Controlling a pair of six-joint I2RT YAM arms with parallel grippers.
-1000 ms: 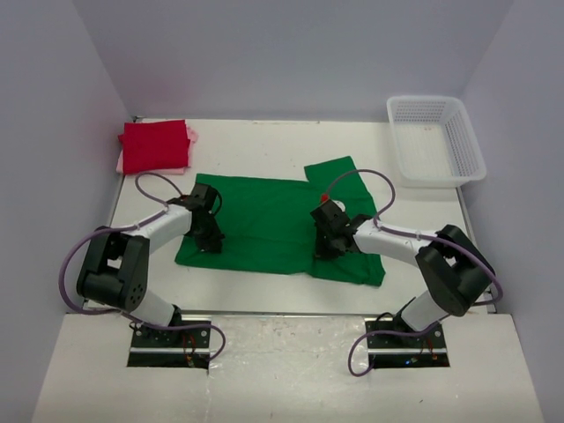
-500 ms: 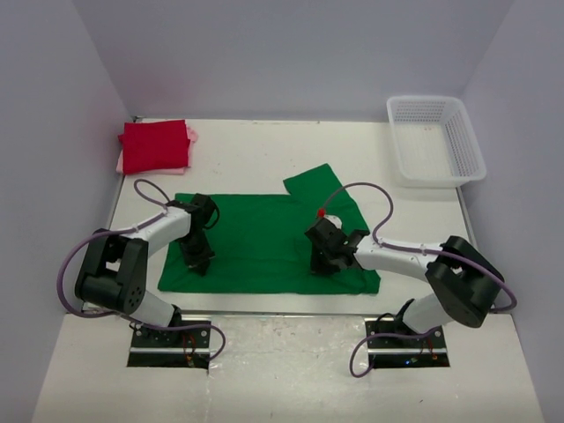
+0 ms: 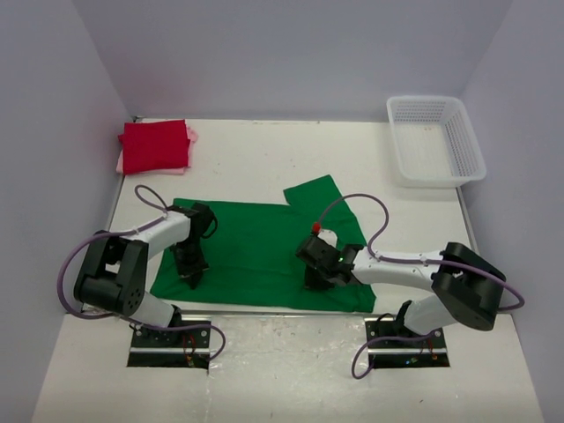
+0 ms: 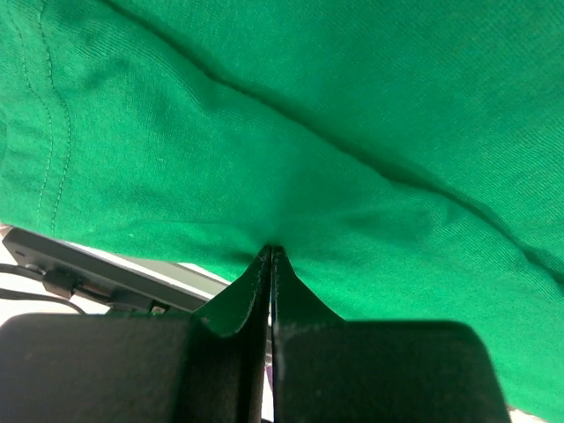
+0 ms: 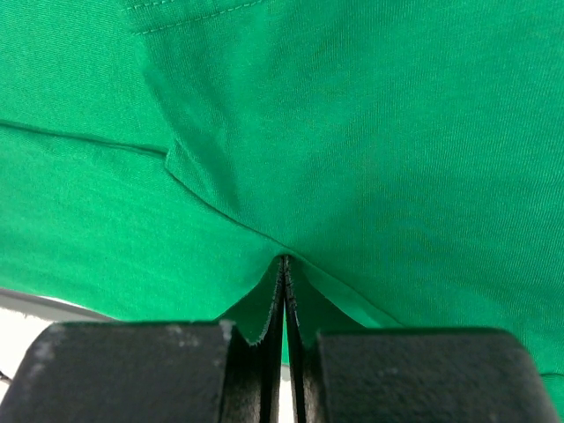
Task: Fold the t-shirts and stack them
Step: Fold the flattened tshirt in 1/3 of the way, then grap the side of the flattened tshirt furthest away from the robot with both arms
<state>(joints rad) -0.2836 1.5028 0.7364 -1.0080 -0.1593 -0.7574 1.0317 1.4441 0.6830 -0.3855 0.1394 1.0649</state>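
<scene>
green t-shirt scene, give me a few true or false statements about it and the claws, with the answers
1. The left claw is shut on the bright green cloth t-shirt. True.
2. The right claw hangs open above the shirt. False: it is shut, pinching the green cloth.
3. The folded red t-shirt lies on top of a pale pink t-shirt at the far left corner. True.
4. The green shirt lies inside the mesh basket. False: it is spread on the white table; the white plastic mesh basket stands apart at the far right.
</scene>
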